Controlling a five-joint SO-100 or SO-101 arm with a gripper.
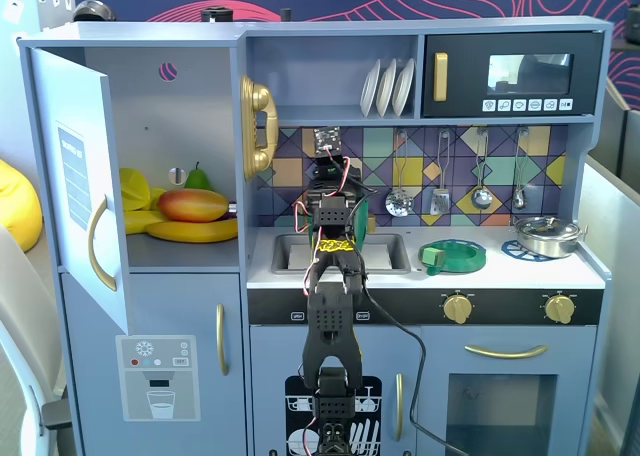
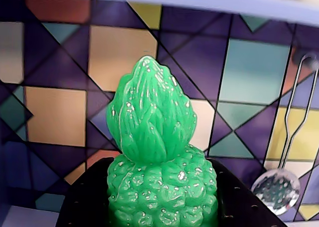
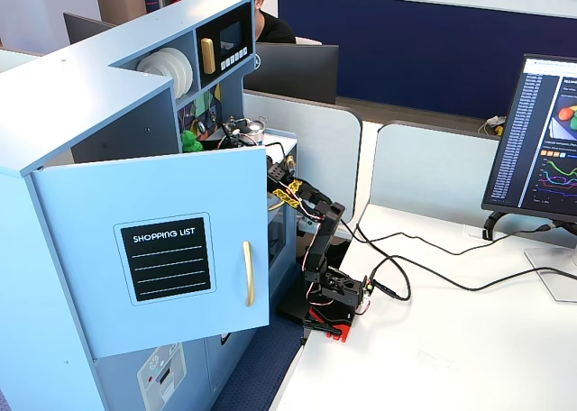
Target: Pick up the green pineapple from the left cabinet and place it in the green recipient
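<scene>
The green pineapple (image 2: 162,177) fills the wrist view, upright, bumpy body below and leafy top above. My gripper (image 2: 162,197) is shut on its body, a black finger (image 2: 87,202) on either side. In a fixed view the gripper (image 1: 328,156) is raised above the sink, facing the tiled backsplash, and hides the fruit. The pineapple (image 3: 191,142) shows under the shelf in the side fixed view. The left cabinet (image 1: 180,106) stands with its door (image 1: 75,176) open. A dark green sliver (image 1: 363,219) right of the arm may be the green recipient; the arm hides most of it.
In the cabinet lie a mango (image 1: 193,205), bananas (image 1: 195,232) and a pear (image 1: 197,178). A flat green dish (image 1: 452,256) and a metal pan (image 1: 548,234) sit on the counter. Utensils (image 1: 400,198) hang on the backsplash. The sink (image 1: 290,251) lies under the arm.
</scene>
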